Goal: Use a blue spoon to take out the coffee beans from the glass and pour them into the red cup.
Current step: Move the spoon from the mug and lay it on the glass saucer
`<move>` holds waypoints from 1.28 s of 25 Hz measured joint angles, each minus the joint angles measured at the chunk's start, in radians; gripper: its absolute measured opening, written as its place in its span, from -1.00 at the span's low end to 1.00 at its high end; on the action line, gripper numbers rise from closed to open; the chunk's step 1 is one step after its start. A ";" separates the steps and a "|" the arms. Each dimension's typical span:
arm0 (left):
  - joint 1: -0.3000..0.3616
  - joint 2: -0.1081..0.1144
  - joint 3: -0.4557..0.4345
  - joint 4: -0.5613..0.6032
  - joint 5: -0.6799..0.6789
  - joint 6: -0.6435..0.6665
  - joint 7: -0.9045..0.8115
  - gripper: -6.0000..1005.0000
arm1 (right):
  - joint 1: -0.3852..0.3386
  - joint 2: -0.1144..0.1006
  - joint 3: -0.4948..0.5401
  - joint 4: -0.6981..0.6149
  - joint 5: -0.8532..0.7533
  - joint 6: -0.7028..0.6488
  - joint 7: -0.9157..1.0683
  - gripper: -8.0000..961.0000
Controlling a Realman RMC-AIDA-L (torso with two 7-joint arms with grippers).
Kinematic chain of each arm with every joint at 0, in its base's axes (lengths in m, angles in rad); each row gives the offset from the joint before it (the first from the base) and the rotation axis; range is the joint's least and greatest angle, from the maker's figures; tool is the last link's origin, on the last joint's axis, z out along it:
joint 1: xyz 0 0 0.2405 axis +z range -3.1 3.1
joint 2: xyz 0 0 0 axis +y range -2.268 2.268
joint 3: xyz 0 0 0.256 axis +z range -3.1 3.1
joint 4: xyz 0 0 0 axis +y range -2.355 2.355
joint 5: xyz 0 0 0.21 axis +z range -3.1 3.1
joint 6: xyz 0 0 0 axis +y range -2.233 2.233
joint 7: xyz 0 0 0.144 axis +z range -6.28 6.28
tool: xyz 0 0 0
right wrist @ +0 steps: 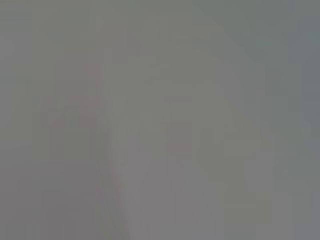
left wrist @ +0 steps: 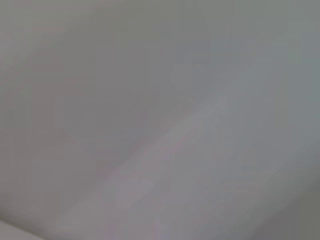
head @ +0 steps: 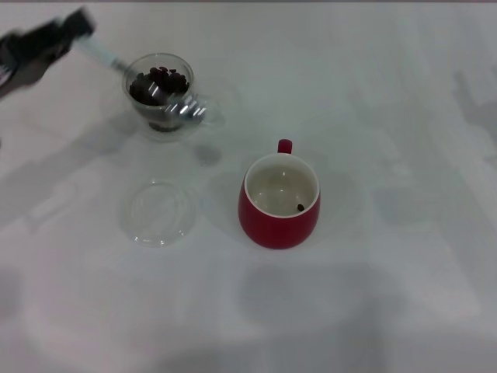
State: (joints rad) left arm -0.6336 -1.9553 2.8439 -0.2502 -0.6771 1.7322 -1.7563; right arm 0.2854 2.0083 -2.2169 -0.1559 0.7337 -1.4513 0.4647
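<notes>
White, bare tabletop fills the head view, and both wrist views show only blank grey, so everything here comes from the head camera.

Going near to far, and placing things from the left gripper at the far left edge: nearest the robot and well apart from that gripper is a flat clear dish, lying empty on the table. Beside it, farther still from the gripper toward the robot's right, stands the red cup, upright, its handle turned away from the robot. Its cream inside holds one dark bean near the wall; it is otherwise bare, yet I judge the transfer is about over.

Close to the gripper, just down the line of the tool it carries, is the glass, upright, with the coffee beans heaped inside. The blue spoon runs from the gripper across the glass's mouth; its pale handle sits at the gripper and its silver bowl shows at the rim on the side toward the red cup. The gripper appears closed on the handle's end, blurred though it is. Gripping the far end probably lets the bowl reach the beans while the gripper stays clear of the rim. Whether the bowl carries beans I cannot tell.

The right gripper is out of sight.
</notes>
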 joint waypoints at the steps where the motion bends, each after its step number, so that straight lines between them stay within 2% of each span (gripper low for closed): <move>1: 0.035 0.000 0.000 0.000 -0.004 0.002 -0.009 -0.74 | 0.000 0.000 0.001 0.001 0.000 0.001 -0.001 0.57; 7: 0.194 -0.011 0.000 -0.003 0.002 -0.007 -0.047 -0.74 | 0.000 0.000 0.002 0.001 -0.001 0.002 -0.002 0.57; 12: 0.237 -0.011 0.000 -0.030 0.027 -0.074 -0.071 -0.74 | 0.000 0.000 -0.004 0.002 -0.001 0.002 -0.006 0.57; 19: 0.206 -0.020 0.000 -0.033 0.076 -0.188 -0.067 -0.74 | -0.002 0.000 -0.006 0.010 0.000 0.003 0.000 0.57; 25: 0.163 -0.047 0.000 -0.032 0.114 -0.265 -0.068 -0.74 | -0.006 0.000 -0.006 0.010 0.000 0.003 0.000 0.57; 32: 0.136 -0.061 0.000 -0.028 0.134 -0.311 -0.067 -0.74 | -0.010 0.000 -0.006 0.010 -0.002 -0.001 0.000 0.57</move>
State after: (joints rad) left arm -0.4972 -2.0165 2.8439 -0.2786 -0.5426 1.4210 -1.8230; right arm 0.2759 2.0079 -2.2232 -0.1457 0.7319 -1.4520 0.4648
